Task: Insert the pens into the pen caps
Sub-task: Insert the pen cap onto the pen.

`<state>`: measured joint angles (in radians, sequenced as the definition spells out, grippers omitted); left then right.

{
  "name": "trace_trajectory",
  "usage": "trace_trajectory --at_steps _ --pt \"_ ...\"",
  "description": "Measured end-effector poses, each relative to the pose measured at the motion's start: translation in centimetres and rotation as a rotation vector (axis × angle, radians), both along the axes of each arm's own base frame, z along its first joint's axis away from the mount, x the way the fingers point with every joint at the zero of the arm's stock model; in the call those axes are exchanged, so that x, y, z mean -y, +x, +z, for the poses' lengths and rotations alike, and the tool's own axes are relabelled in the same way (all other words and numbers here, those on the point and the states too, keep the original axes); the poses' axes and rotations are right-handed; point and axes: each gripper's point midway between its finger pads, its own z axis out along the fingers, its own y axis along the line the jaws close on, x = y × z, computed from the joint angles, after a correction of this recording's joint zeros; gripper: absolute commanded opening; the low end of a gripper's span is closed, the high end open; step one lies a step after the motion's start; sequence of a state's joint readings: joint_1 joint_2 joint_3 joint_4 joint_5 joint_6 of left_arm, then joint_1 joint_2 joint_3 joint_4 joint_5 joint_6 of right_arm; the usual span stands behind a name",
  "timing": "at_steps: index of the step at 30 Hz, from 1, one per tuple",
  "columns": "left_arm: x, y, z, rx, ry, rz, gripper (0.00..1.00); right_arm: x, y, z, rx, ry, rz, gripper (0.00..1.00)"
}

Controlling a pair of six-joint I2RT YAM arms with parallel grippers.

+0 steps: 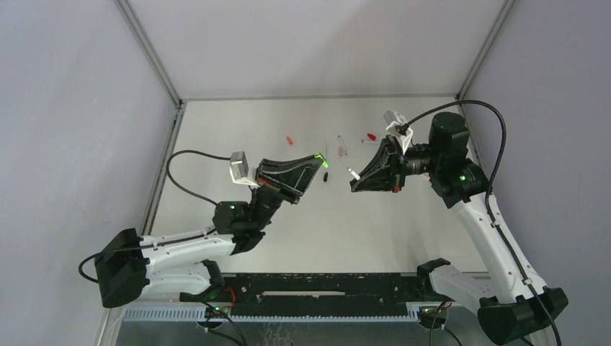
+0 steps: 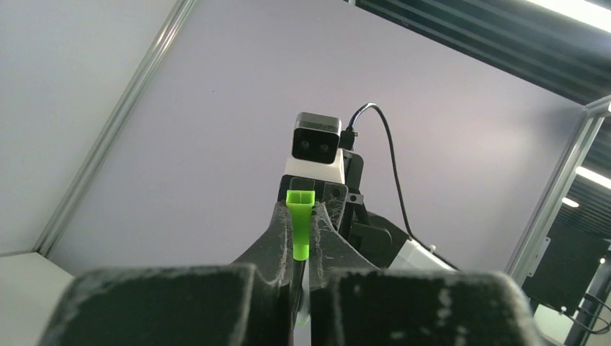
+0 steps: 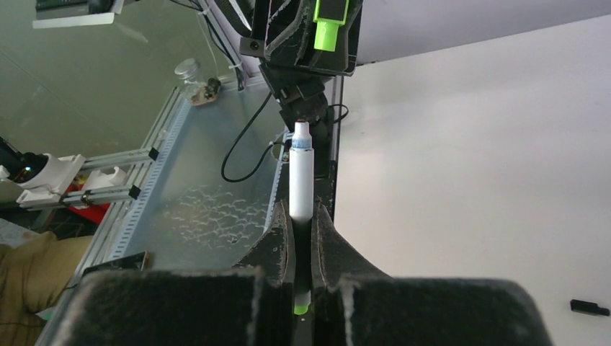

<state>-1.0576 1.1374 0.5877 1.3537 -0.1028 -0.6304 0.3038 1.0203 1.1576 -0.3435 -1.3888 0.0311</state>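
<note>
Counter [image 1: 266, 252]: fills the middle of the top view; both arms are raised over its centre, facing each other.
Right hand [image 1: 354, 180]: right of centre in the top view, fingers closed on a white pen [image 3: 300, 173] with a green rear end; the pen's tip points left toward the other arm.
Left hand [image 1: 323, 160]: left of centre, fingers closed on the green cap [image 2: 300, 225], its open mouth facing the pen.
Step in hand: lining pen up with cap in mid-air; a gap remains between them, so nothing is inserted yet.
Next move: in the right wrist view the cap sits slightly right of the pen's line, so I judge a small sideways correction is needed before a straight push.
Loose items: upper centre of the counter holds more pens [image 1: 340, 147], an orange cap [image 1: 289, 140], a red cap [image 1: 370, 136] and a black cap [image 1: 326, 177].
Obstacles: none between the two hands; the loose items lie below the meeting point.
</note>
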Motion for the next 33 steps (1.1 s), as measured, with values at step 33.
trace_trajectory --at_steps 33 --pt "3.5 0.5 0.7 -0.051 -0.046 -0.05 0.0 -0.2 0.3 0.2 -0.036 0.017 -0.037 0.0"
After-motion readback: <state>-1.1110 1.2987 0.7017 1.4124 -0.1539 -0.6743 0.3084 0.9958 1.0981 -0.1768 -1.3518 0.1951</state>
